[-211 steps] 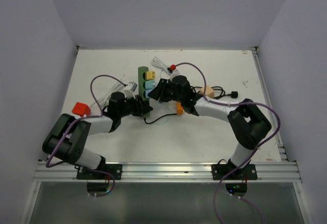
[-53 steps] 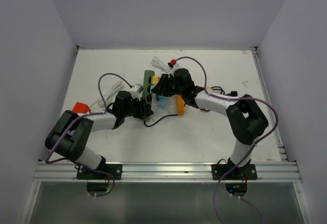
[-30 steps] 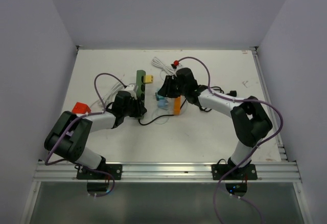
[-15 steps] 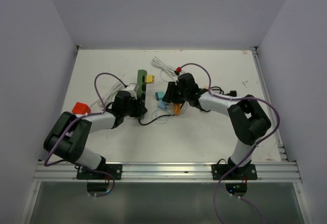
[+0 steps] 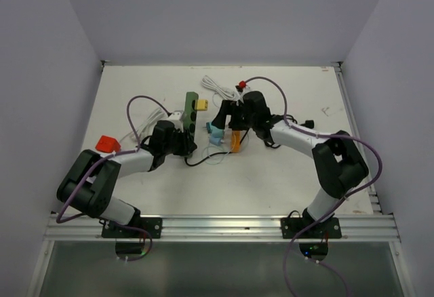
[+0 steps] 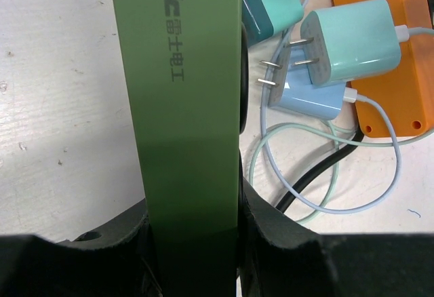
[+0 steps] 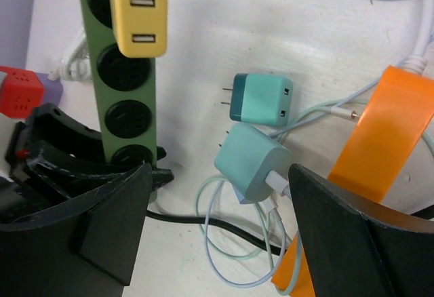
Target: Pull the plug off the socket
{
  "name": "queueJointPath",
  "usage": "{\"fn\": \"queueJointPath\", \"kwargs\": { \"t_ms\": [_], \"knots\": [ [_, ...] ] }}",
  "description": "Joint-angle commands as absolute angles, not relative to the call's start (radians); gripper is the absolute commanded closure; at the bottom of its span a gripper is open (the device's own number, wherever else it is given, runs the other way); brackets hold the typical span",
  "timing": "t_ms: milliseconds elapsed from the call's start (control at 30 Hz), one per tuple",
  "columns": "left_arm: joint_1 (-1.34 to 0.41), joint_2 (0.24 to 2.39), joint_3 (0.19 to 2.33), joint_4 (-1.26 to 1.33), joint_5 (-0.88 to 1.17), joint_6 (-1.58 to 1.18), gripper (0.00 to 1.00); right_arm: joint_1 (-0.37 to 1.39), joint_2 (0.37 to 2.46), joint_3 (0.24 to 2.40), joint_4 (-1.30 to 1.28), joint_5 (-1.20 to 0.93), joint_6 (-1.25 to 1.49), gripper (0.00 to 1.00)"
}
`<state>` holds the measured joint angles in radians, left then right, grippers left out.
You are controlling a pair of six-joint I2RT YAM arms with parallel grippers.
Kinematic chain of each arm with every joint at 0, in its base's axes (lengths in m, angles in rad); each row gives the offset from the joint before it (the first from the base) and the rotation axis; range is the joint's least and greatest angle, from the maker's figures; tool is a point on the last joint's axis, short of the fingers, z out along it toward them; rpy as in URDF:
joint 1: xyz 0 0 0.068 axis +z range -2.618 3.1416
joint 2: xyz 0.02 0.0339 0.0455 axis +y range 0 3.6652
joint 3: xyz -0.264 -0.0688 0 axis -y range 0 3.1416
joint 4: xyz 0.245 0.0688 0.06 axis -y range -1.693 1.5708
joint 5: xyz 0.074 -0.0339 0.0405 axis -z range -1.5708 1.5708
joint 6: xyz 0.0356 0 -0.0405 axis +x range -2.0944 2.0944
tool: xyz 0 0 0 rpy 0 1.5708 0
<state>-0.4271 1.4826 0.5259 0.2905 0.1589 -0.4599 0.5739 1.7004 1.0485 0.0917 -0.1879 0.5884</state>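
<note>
Clenching the 6 o'clock end of the socket (image 6: 190,107) is the left gripper (image 6: 193,243); a yellow plug (image 7: 139,12) sits at its 12 o'clock end. The right gripper (image 7: 220,175) hangs released above loose teal plugs (image 7: 261,98) at the socket's 3 o'clock.

Orange strip (image 5: 235,141); red block (image 5: 107,143), perhaps an adapter.

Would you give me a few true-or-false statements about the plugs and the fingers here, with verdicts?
1. The yellow plug sits in the green power strip. True.
2. The right fingers are clamped on a plug. False: they are open and hold nothing.
3. The left fingers grip the green power strip. True.
4. The teal plugs are plugged into sockets. False: they lie loose on the table, prongs bare.
</note>
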Motion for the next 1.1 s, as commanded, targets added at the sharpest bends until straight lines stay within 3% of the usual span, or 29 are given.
{"fn": "queueJointPath", "kwargs": {
  "t_ms": [0, 467, 633, 1067],
  "knots": [
    [-0.436, 1.448, 0.555, 0.37, 0.187, -0.419, 1.0, 0.543, 1.681, 1.083, 0.204, -0.268, 0.641, 0.14],
    [-0.503, 1.42, 0.555, 0.391, 0.178, -0.394, 1.0, 0.535, 1.888, 1.285, 0.259, -0.368, 0.718, 0.22],
    [-0.503, 1.411, 0.551, 0.393, 0.17, -0.394, 1.0, 0.535, 1.902, 1.281, 0.264, -0.37, 0.722, 0.32],
    [-0.508, 1.44, 0.569, 0.353, 0.12, -0.382, 1.0, 0.535, 1.871, 1.281, 0.238, -0.333, 0.684, 0.88]
  ]
}}
